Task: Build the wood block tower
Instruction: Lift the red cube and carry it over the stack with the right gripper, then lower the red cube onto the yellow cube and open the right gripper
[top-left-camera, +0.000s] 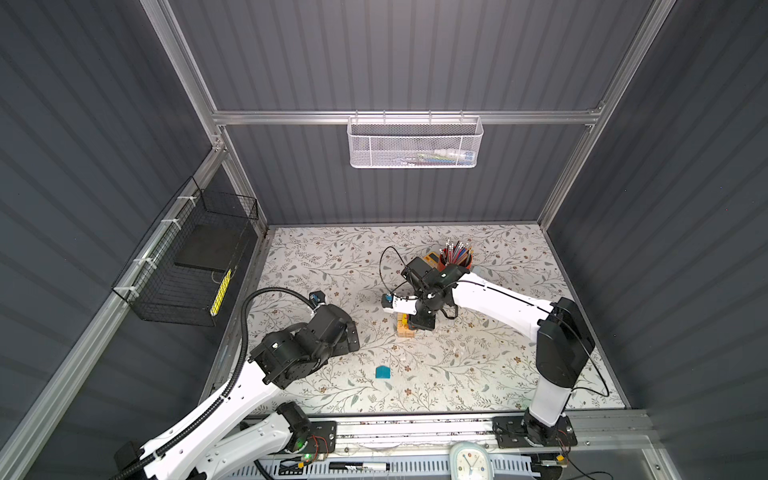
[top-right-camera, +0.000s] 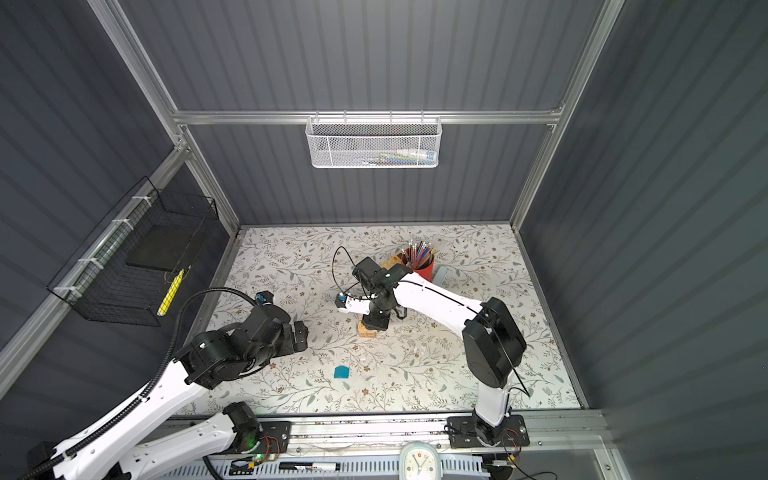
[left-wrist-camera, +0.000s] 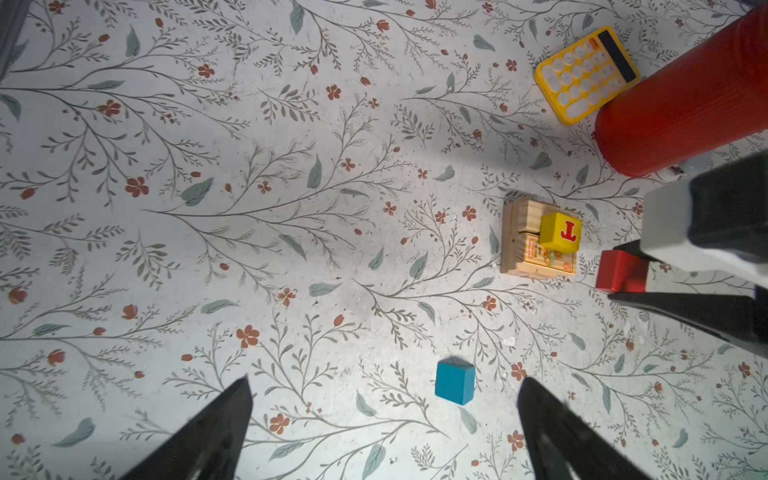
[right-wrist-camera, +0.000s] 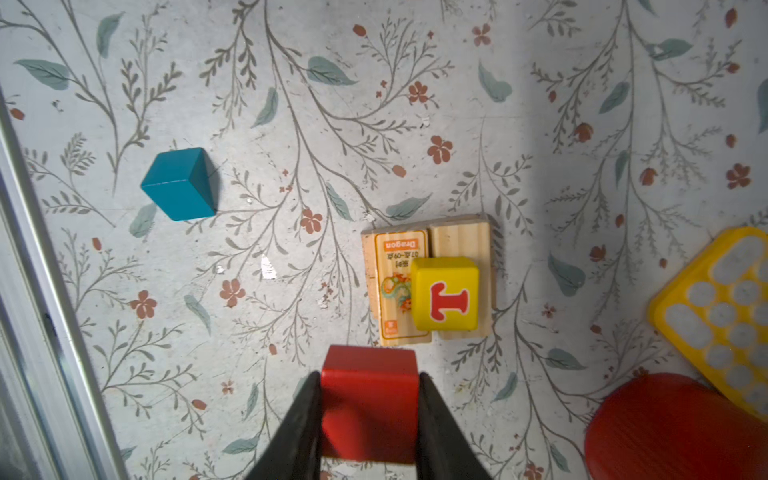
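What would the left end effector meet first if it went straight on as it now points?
Probably the teal block, lying just ahead of the open left end effector; depth is unclear.

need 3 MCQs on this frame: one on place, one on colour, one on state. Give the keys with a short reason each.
1. Where does the yellow lettered wooden cube sit relative to the tan wooden plank stack?
A on top
B beside it
C underneath

2. What colour is the cube in the right gripper?
A teal
B yellow
C red

3. What state are the left gripper jaws in?
A shut on a block
B open, empty
C shut, empty

Key:
1 A: the right wrist view shows it resting on the top planks.
2 C: the red wooden cube is pinched between its jaws.
3 B: the left wrist view shows the jaws spread wide, gripping nothing.
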